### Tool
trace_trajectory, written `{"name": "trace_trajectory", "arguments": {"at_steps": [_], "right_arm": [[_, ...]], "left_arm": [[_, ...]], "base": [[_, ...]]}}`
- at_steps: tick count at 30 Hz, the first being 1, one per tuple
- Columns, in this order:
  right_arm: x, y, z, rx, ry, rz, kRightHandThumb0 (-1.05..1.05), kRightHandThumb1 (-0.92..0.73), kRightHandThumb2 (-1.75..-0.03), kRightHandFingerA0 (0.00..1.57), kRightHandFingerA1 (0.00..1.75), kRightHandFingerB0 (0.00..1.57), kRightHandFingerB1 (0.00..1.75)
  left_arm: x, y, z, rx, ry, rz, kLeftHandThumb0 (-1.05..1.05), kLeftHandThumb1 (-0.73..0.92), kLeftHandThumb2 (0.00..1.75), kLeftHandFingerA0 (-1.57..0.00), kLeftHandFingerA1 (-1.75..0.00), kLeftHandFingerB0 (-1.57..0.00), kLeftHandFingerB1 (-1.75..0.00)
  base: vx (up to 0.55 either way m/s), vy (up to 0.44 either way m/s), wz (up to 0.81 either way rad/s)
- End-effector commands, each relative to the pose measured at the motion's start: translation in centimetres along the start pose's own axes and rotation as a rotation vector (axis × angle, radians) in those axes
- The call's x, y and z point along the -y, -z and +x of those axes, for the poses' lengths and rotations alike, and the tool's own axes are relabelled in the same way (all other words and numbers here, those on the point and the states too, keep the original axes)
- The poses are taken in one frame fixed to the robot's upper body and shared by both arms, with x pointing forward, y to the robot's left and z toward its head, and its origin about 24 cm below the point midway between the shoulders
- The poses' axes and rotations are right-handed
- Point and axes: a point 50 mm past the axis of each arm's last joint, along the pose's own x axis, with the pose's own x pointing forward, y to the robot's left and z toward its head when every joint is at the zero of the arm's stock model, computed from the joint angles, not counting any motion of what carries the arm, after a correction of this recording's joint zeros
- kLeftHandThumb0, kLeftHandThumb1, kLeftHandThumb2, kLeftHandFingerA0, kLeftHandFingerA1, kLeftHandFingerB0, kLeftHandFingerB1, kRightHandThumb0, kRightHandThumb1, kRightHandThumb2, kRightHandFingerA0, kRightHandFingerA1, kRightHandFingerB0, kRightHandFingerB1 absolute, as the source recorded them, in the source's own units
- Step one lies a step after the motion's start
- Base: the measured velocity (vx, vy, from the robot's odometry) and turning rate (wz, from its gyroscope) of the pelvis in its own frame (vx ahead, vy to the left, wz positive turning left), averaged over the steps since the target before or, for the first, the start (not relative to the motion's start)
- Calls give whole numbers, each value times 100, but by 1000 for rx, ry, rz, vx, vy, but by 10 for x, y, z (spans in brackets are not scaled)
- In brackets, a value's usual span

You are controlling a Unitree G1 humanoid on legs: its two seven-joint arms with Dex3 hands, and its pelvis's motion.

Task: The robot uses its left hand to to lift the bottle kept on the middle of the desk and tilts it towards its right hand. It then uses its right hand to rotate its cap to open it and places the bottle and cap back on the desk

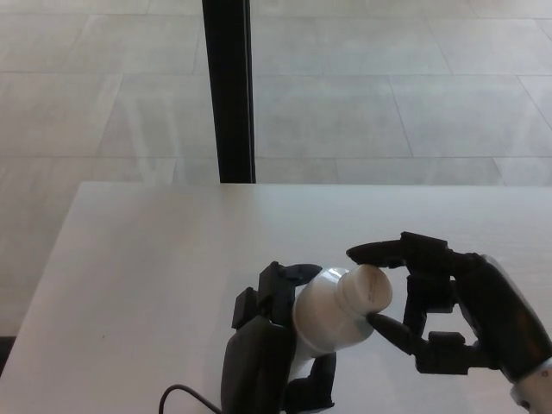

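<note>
Bottle, white plastic, held off the desk near its front edge, roughly mid-width, tilted so the neck points up and toward the right side. Left hand wrapped around the bottle body from the left: black fingers curl over the upper side, thumb visible below near the bottom of the frame. Firm grasp, body of the bottle mostly covered at its lower end. Cap, white with a pale tan end face, on the neck, facing the right hand. Right hand comes in from the front right corner, closed on the cap: one finger reaches over the top of the cap, its tip touching the upper rim; another tip presses the lower rim from below. Cap sits pinched between the two. Thin dark cable loops at the front edge just left of the left wrist. Desk surface white, otherwise bare where seen. Black vertical post stands beyond the far edge, against grey tiled floor.
</note>
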Motion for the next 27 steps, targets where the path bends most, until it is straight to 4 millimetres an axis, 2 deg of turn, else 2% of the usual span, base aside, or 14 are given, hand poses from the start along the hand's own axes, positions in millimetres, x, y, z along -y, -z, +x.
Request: {"name": "trace_trajectory", "arguments": {"at_steps": [1, 3, 4, 7, 8, 10, 12, 13, 21, 22, 23, 25, 26, 27], "right_arm": [[5, 3, -4, 4, 18, -52, -32, -64, -69, 96, 157, 94, 63], [5, 3, -5, 3, 11, -52, -31, -64, -69, 96, 156, 94, 63], [5, 3, -5, 10, 1, -49, -31, -64, -67, 97, 155, 95, 63], [5, 3, -5, 14, -4, -54, -31, -65, -66, 98, 153, 95, 63], [6, 2, -4, 15, -6, -56, -32, -65, -66, 98, 153, 95, 64], [7, 0, -3, 31, -15, -58, -32, -64, -69, 99, 153, 95, 66], [10, -2, -2, 39, -27, -63, -36, -63, -71, 99, 153, 95, 69], [11, -3, -2, 38, -36, -65, -36, -64, -70, 98, 154, 93, 70], [13, -9, -3, 27, -136, -124, -37, -62, -68, 97, 165, 93, 67], [11, -10, -3, 31, -169, -139, -39, -46, -94, 123, 135, 85, 76], [10, -10, -3, 27, -181, -142, -37, -64, -67, 95, 168, 92, 67], [7, -10, -3, 32, -215, -154, -36, -61, -70, 91, 161, 94, 68], [7, -10, -3, 36, -218, -158, -37, -59, -71, 95, 162, 94, 68], [6, -10, -2, 43, -221, -162, -37, -59, -71, 95, 162, 94, 68]], "left_arm": [[3, 8, -5, -49, 3, 28, 13, 73, 133, -110, -121, -102, -114], [4, 8, -6, -52, 6, 29, 12, 73, 133, -110, -121, -102, -114], [4, 8, -6, -45, 5, 27, 17, 58, 143, -108, -175, -89, -145], [4, 9, -6, -45, 6, 25, 17, 58, 144, -107, -175, -89, -145], [4, 9, -6, -46, 6, 28, 22, 58, 138, -91, -175, -80, -154], [3, 9, -6, -60, 7, 38, 18, 60, 142, -106, -175, -87, -144], [3, 11, -7, -55, 5, 38, 23, 60, 135, -91, -175, -79, -152], [3, 11, -8, -52, 5, 38, 20, 59, 139, -107, -174, -86, -143], [3, 14, -11, -41, 1, 51, 19, 61, 136, -112, -175, -90, -145], [4, 13, -12, -48, 0, 41, 18, 62, 135, -112, -175, -91, -145], [4, 13, -12, -50, 1, 38, 16, 63, 133, -112, -175, -91, -145], [4, 14, -12, -55, -3, 29, 7, 67, 120, -111, -175, -91, -147], [4, 14, -12, -54, -1, 29, 6, 72, 109, -91, -175, -81, -157], [4, 14, -12, -55, 0, 29, 6, 72, 109, -91, -175, -81, -157]], "base": [[0, 0, 0], [0, 0, 0], [0, 0, 0], [0, 0, 0], [0, 0, 0], [0, 0, 0], [0, 0, 0], [0, 0, 0], [0, 0, 0], [0, 0, 0], [0, 0, 0], [0, 0, 0], [0, 0, 0], [0, 0, 0]]}}
